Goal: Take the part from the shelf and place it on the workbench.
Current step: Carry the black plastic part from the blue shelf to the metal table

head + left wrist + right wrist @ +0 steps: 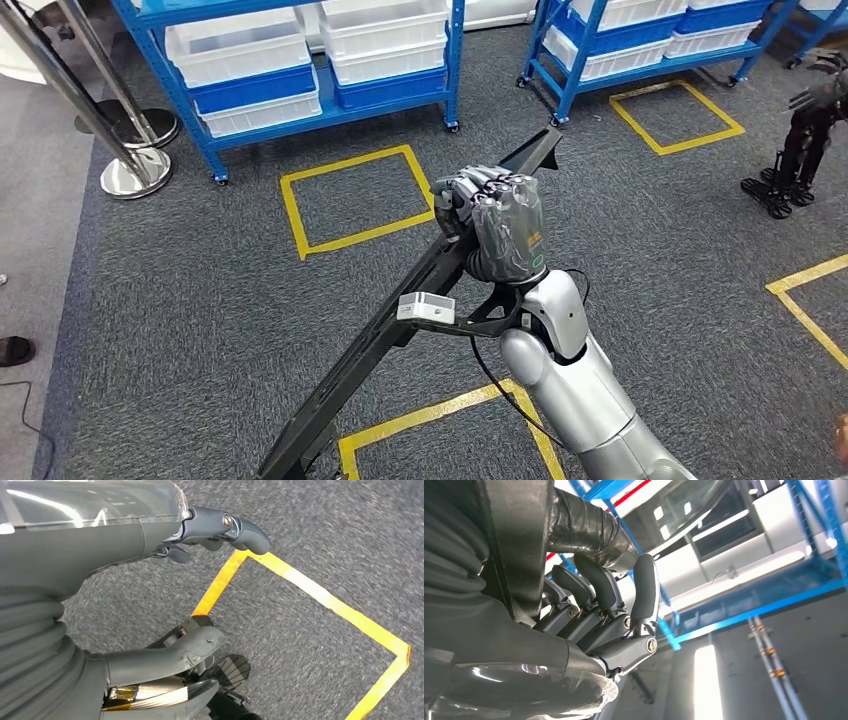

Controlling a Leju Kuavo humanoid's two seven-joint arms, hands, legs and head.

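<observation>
In the head view my right hand [500,225] grips a long black part [370,345] near its upper end. The part slants from low on the left up to the right, above the grey carpet. A small white block [426,306] on a black bracket sits beside my wrist. The right wrist view shows my right hand's fingers [599,605] wrapped around the dark bar of the part [584,527]. In the left wrist view my left hand [115,540] hangs over the carpet with its thumb [170,657] and fingers [240,527] apart and nothing between them.
Blue shelves with white bins [290,60] stand at the back, and a second one [640,40] at the back right. Yellow tape squares [355,200] mark the carpet. Chrome posts [135,170] stand at the left and a dark robot [800,140] at the right edge.
</observation>
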